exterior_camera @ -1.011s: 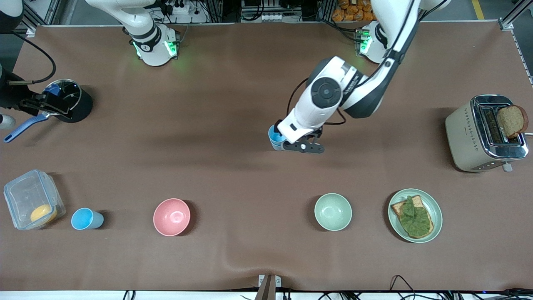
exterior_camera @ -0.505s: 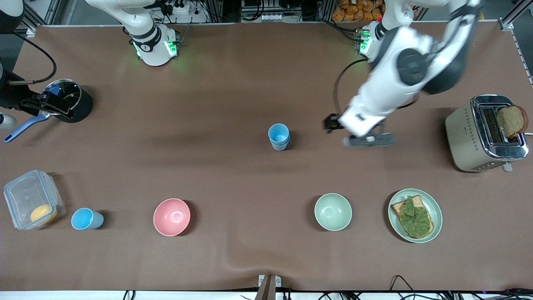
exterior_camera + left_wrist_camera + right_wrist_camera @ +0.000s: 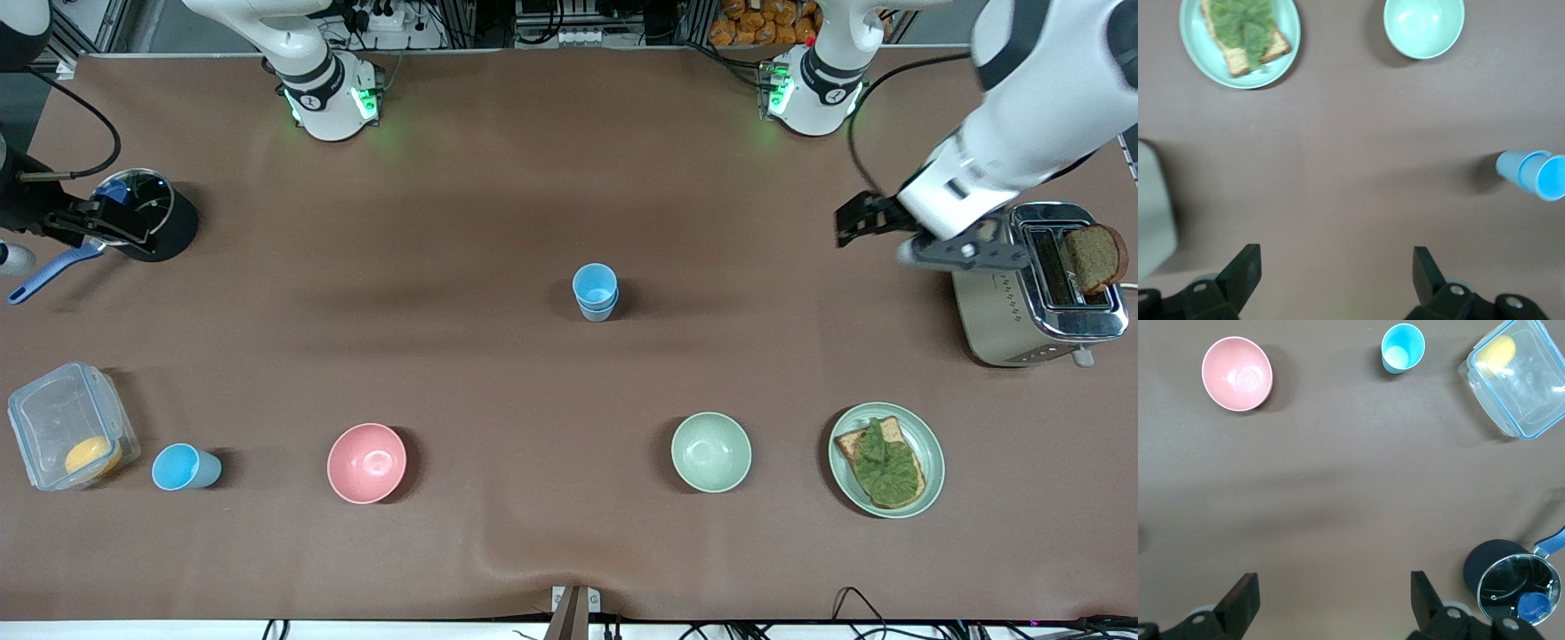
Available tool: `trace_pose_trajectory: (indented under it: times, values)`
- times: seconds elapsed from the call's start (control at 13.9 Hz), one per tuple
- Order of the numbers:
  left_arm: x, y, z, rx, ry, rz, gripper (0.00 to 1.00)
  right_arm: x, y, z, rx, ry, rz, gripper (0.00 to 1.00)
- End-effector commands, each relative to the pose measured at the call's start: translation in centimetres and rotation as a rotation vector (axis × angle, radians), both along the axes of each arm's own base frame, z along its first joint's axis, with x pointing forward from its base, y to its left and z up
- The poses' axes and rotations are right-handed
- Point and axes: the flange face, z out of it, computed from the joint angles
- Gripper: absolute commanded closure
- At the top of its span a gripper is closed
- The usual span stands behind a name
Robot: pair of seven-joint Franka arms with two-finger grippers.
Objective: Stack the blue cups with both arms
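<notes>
The left gripper [image 3: 956, 253] hangs in the air over the edge of the toaster [image 3: 1036, 289] at the left arm's end of the table, its fingers [image 3: 1245, 270] spread wide apart with nothing between them. A slice of brown bread [image 3: 1093, 258] stands in one toaster slot just beside the gripper. Out from it toward the middle of the table, well apart from both grippers, stand two blue cups nested one in the other [image 3: 595, 292], upright and open-mouthed. Nearer the front camera than the left gripper sits a pale green plate [image 3: 929, 444] carrying a slice of toast with green leaves [image 3: 885, 462] on it, and beside that the pale green bowl [image 3: 710, 452], which looks empty. The right gripper [image 3: 1331, 600] is up over the right arm's end of the table, its fingers also held wide apart and holding nothing. Below it is a black pot [image 3: 151, 218] with a blue handle and a small blue object inside. Nearer the front camera from there lie a clear lidded box [image 3: 67, 427] with a yellow-orange piece [image 3: 92, 457] in it, a single blue cup [image 3: 182, 468] just beside the box, upright and empty, and then the pink bowl [image 3: 366, 462], empty too.
</notes>
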Motion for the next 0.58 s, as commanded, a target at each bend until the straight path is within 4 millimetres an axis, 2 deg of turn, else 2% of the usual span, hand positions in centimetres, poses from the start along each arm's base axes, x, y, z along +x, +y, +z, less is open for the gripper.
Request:
trace_pose_trajectory:
  times: [0.0, 0.07, 0.22, 0.36, 0.43, 0.51]
  values:
    - [-1.5, 2.2, 2.0, 0.076, -0.029, -0.033, 0.00, -0.2, 0.1, 0.5, 0.006, -0.004, -0.010, 0.00]
    - [-1.9, 2.5, 2.9, 0.094, -0.047, -0.033, 0.00, -0.2, 0.1, 0.5, 0.006, -0.004, -0.010, 0.00]
    - [-2.6, 5.0, 4.0, 0.108, -0.040, -0.006, 0.00, -0.2, 0.0, 0.4, 0.005, -0.004, -0.011, 0.00]
    - [-3.0, 5.8, 4.6, 0.109, -0.024, 0.008, 0.00, -0.2, 0.0, 0.5, 0.005, -0.005, -0.011, 0.00]
    - [-2.8, 5.9, 6.0, 0.108, -0.021, 0.019, 0.00, -0.2, 0.0, 0.5, 0.005, -0.005, -0.011, 0.00]
    - [-1.8, 5.9, 6.2, 0.106, -0.001, 0.020, 0.00, -0.2, 0.0, 0.5, 0.006, -0.004, -0.011, 0.00]
